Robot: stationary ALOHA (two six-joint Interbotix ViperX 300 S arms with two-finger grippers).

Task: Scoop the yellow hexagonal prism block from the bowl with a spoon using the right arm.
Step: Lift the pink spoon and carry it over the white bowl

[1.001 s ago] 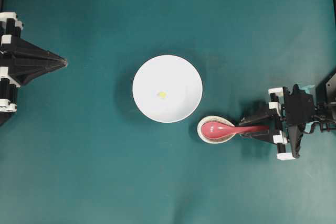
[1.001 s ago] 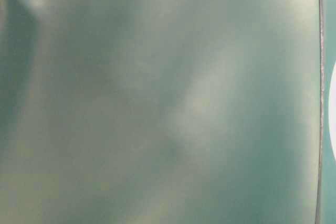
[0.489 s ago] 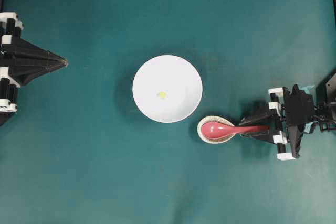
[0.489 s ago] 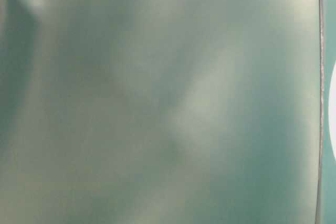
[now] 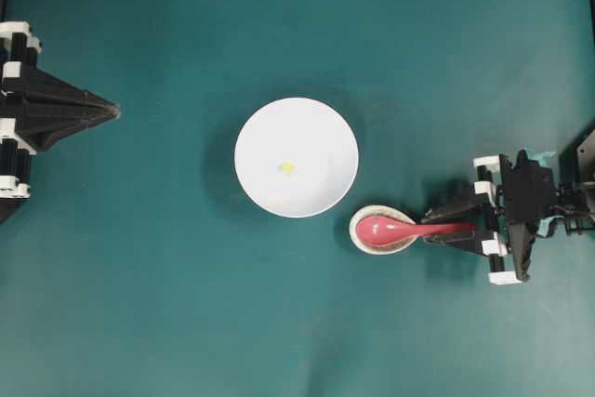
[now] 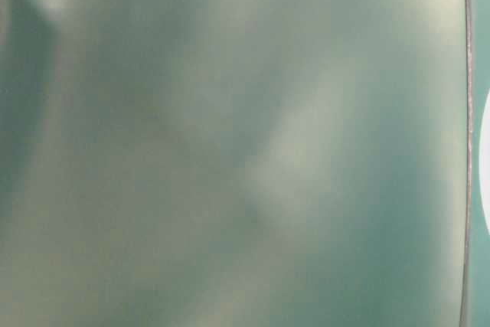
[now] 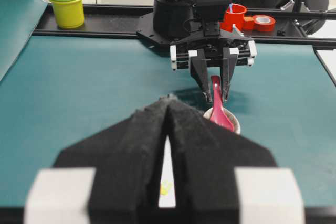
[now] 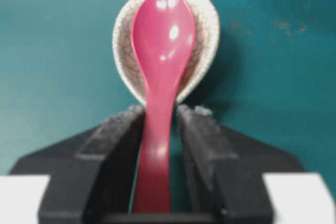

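From overhead, the yellow hexagonal prism block (image 5: 287,168) sits near the middle of the bowl (image 5: 256,127), while the spoon (image 5: 409,228) lies in its speckled rest (image 5: 358,238) just right of the bowl, handle pointing right into the right gripper (image 5: 450,229). The left gripper (image 5: 113,112) is parked far left, fingers pressed together. The table-level view is mostly blur. The right wrist view shows fingers (image 8: 202,145) flanking the handle; I can't tell whether they're clamped yet.
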